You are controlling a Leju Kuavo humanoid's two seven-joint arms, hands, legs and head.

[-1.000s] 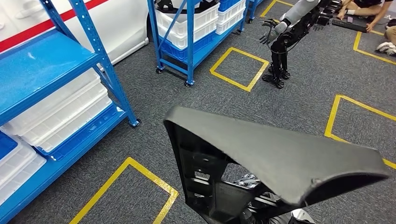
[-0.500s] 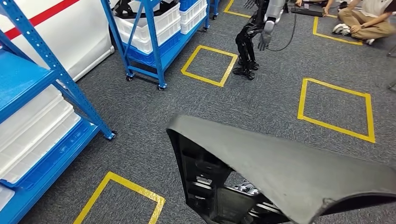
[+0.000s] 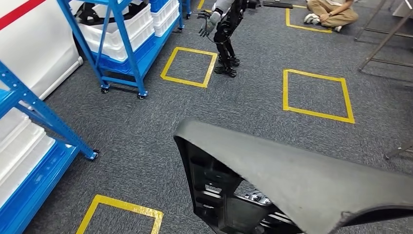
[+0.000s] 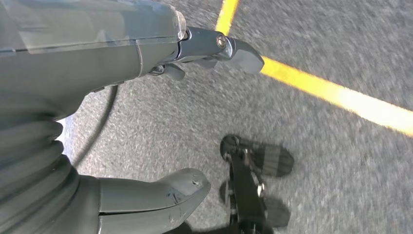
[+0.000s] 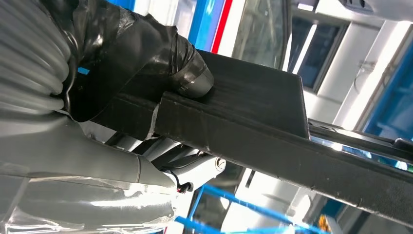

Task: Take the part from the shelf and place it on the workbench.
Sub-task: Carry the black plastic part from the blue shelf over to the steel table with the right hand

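The large dark grey curved plastic part [image 3: 302,180] was held up above the grey carpet floor [image 3: 253,107]. The right hand [image 5: 146,63] gripped its edge (thumb pressed on top). The left hand [image 4: 160,97] hung with fingers apart, holding nothing.

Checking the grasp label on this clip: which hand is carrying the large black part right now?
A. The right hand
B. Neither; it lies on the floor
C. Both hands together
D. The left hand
A: in the right wrist view the right hand wraps its thumb over the black part, while the left hand hangs with its fingers apart over the grey carpet, holding nothing.
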